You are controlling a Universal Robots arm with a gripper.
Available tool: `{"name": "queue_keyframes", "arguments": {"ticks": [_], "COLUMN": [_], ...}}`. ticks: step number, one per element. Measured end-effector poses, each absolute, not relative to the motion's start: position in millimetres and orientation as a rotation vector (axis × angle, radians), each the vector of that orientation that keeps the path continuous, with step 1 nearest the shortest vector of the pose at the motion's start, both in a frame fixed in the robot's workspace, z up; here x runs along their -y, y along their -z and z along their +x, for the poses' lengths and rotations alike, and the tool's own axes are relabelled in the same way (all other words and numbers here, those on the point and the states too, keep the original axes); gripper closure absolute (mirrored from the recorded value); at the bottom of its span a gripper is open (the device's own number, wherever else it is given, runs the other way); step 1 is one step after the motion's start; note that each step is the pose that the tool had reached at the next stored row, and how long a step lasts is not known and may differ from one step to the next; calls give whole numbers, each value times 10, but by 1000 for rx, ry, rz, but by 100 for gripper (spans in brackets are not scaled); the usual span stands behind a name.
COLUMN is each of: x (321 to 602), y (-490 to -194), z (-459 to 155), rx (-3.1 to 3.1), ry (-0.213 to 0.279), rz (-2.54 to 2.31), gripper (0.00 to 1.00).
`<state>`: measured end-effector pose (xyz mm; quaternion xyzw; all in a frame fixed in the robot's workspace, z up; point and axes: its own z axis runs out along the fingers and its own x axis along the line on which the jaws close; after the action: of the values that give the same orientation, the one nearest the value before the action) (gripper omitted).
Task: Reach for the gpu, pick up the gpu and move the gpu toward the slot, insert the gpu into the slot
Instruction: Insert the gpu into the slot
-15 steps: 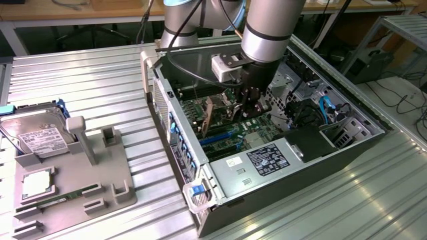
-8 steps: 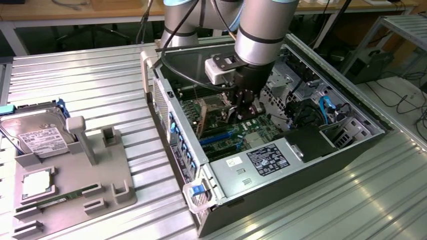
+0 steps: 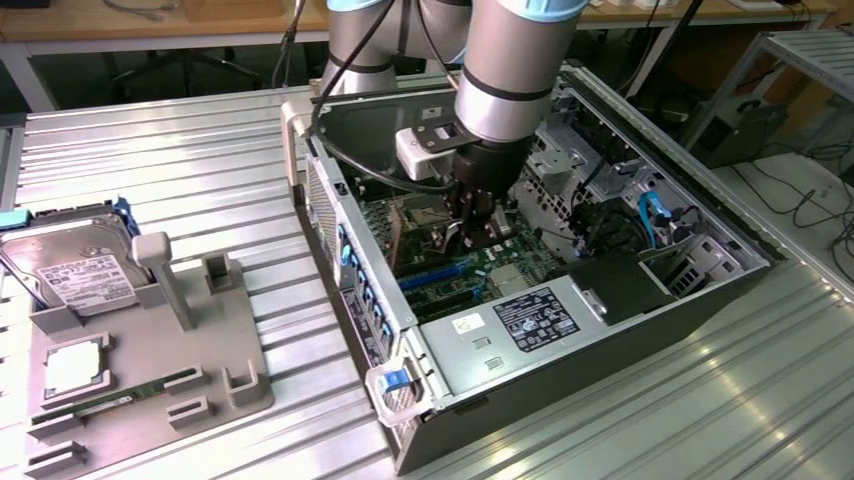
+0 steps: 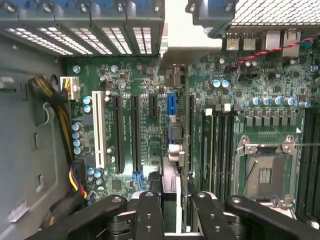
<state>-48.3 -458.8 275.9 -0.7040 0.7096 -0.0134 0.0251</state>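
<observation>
The gripper (image 4: 171, 212) is seen narrowed on the card (image 4: 171, 182), which is held edge-on between the fingers (image 4: 150, 212) above the green board (image 4: 150, 135) inside the open case (image 3: 574, 400). The blue slot (image 3: 434, 272) lies just below and beside the card; seating is not yet shown.

Risks noted: a tilted card could be jammed against the slot walls, and the silver bracket end could be caught on the case's rear wall (alignment cannot be confirmed from these angles). Slipping in the grip under pressing force is judged possible.

Counted: one arm, one card, one white slot (image 4: 100, 130), two long black slots (image 4: 118, 132), one empty processor socket (image 4: 265, 172), one hard drive (image 3: 67, 265) on the grey tray (image 3: 227, 360).
</observation>
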Motion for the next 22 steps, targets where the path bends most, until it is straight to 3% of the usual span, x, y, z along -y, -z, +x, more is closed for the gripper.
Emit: {"name": "queue_keyframes", "arguments": {"ticks": [11,17,22], "x": [4585,4570,4582], "y": [-2711,-2669,-2653], "z": [-602,-624,-638], "rx": [-2196,-2184,-2190], "ry": [36,60,46], "rz": [-2180,-2170,-2176], "gripper": [73,73,73]}}
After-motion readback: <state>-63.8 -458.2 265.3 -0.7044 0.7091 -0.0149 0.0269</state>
